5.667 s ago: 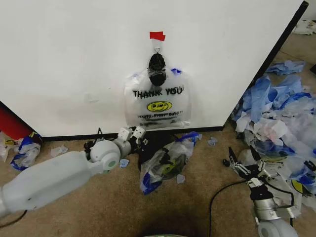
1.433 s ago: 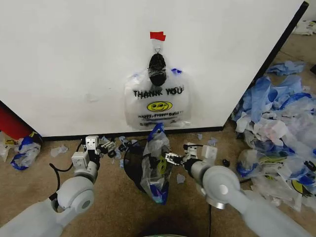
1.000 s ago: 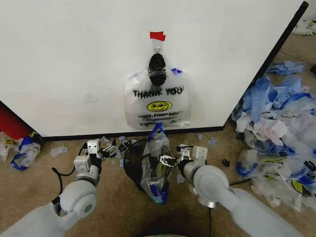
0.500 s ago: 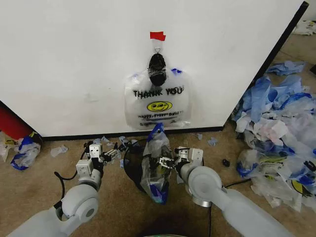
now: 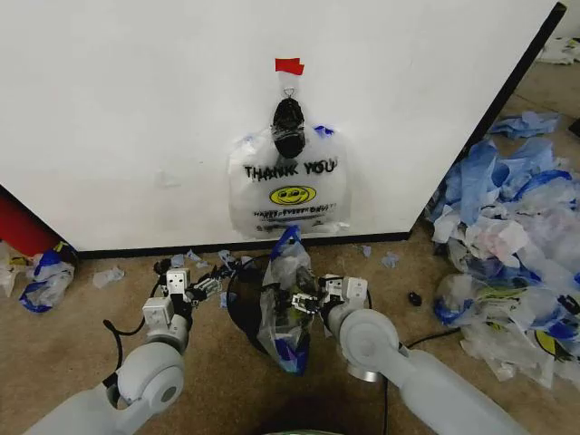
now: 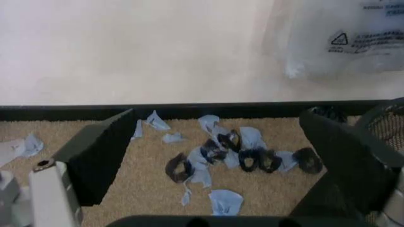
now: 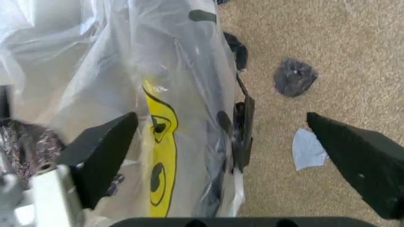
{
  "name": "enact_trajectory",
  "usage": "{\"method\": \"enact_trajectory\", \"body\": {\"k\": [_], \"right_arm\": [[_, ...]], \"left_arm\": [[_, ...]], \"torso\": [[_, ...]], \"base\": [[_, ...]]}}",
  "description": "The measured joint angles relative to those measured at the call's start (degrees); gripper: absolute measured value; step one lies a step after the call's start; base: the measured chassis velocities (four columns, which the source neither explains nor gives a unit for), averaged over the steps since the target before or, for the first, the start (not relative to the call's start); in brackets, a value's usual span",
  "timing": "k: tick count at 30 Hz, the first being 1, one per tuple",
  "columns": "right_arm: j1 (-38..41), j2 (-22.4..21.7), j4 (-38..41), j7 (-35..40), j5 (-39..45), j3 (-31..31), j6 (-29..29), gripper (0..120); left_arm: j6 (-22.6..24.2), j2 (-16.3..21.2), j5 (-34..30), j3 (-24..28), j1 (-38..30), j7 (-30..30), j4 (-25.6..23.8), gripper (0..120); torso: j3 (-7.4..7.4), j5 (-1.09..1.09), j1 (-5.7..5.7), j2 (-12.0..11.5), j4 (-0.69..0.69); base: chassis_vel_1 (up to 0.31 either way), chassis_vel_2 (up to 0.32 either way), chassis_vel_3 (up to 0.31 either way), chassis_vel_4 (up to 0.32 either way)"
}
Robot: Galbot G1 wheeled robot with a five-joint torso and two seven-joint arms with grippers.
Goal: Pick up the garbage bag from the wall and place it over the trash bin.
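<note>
- Right gripper (image 5: 304, 302): fingers spread wide, grasping nothing. It has crept leftward over the last second, so its fingertips now sit right at a bag (image 5: 285, 299) draped on the bin (image 5: 240, 304), yellow face print (image 7: 159, 161) between them.
- Left gripper (image 5: 207, 288): fingers also spread and empty, well above the carpet (image 5: 82, 331) just left of the bin, having edged slightly closer to it. Scraps (image 6: 221, 153) lie ahead.
- Judgement: the right arm is closing on the bin's bag, likely to spread it over the rim.
- Another "THANK YOU" bag (image 5: 288, 186) hangs on the wall (image 5: 136, 109), under red tape (image 5: 289, 65), well above both grippers.
- Blue-and-white bag pile (image 5: 507, 217) lies far right.
</note>
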Motion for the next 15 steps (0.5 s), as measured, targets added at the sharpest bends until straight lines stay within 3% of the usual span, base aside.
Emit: {"method": "enact_trajectory", "body": {"k": [5,8,10,15], "right_arm": [[0.0,0.2,-0.4,0.0,-0.1,-0.2,0.1,78],[-0.2,0.2,-0.4,0.0,-0.2,-0.2,0.2,73],[-0.5,0.3,-0.5,0.0,-0.2,-0.2,0.2,59],[-0.9,0.2,-0.5,-0.1,-0.5,-0.2,0.5,45]], "left_arm": [[-0.1,0.3,0.0,0.2,-0.5,0.0,0.1,100],[-0.1,0.3,-0.1,0.3,-0.7,0.0,0.0,100],[-0.1,0.4,-0.2,0.5,-1.0,0.0,-0.2,100],[-0.1,0.3,-0.3,0.6,-1.2,0.0,-0.3,100]], "torso": [[0.00,0.00,0.00,0.0,0.00],[0.00,0.00,0.00,0.0,0.00],[0.00,0.00,0.00,0.0,0.00],[0.00,0.00,0.00,0.0,0.00]], "base": [[0.000,0.000,0.000,0.000],[0.000,0.000,0.000,0.000],[0.000,0.000,0.000,0.000],[0.000,0.000,0.000,0.000]]}}
